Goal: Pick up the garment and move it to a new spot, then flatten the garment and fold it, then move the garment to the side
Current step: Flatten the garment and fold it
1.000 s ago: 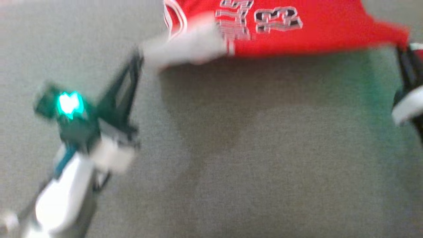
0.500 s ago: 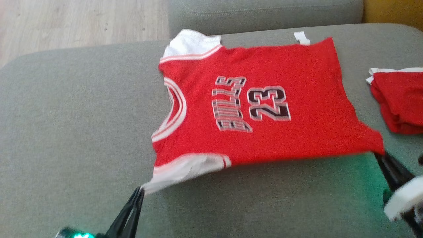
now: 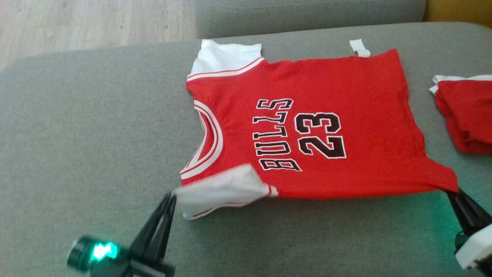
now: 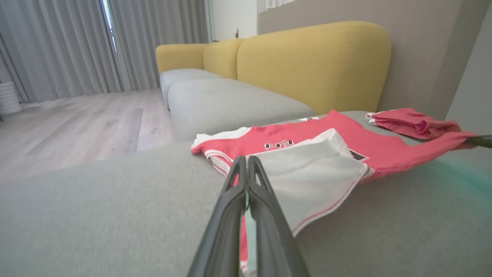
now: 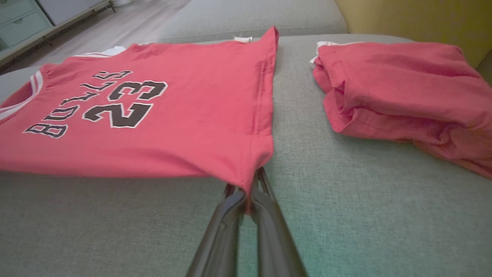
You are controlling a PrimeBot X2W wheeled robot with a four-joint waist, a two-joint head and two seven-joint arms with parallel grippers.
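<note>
Where the jersey (image 3: pixel 307 88) lay: spread print-up on the grey sofa (image 3: pixel 96 115), about mid-seat, with the collar toward the robot's left and the hem toward its right. The far edge rested on the seat; the near edge was lifted clear and cast a shadow beneath.
Print (image 3: pixel 303 134): "BULLS" and "23" in black with white outlines, running sideways in the head view.
Far sleeve (image 3: pixel 226 57): white with red trim, lying flat.
Near sleeve (image 3: pixel 226 188): white, pulled up and out toward the left pincer (image 3: pixel 170 197).
Tag (image 3: pixel 359 48): a small white tab sticking out at the far hem corner.
Left pincer: fingers pressed together, pinching the tip of the near sleeve. A green light (image 3: pixel 100 251) glowed on its body.
Right pincer (image 3: pixel 451 193): fingers closed on the near hem corner, with the red fabric drawn to a point between them. A green glow fell on the seat beside it.
Near edge: ran almost straight between the two pincers.
Bundle (image 3: pixel 465 115): folded red cloth with white trim, on the seat at the robot's right. It lay apart from the hem, with a strip of seat between.
Backrest (image 4: pixel 315 61): yellow, behind the grey seats.
Floor (image 3: pixel 96 19): pale wood, beyond the sofa.
Curtains (image 4: pixel 57 46): grey, at the far side of the room.
</note>
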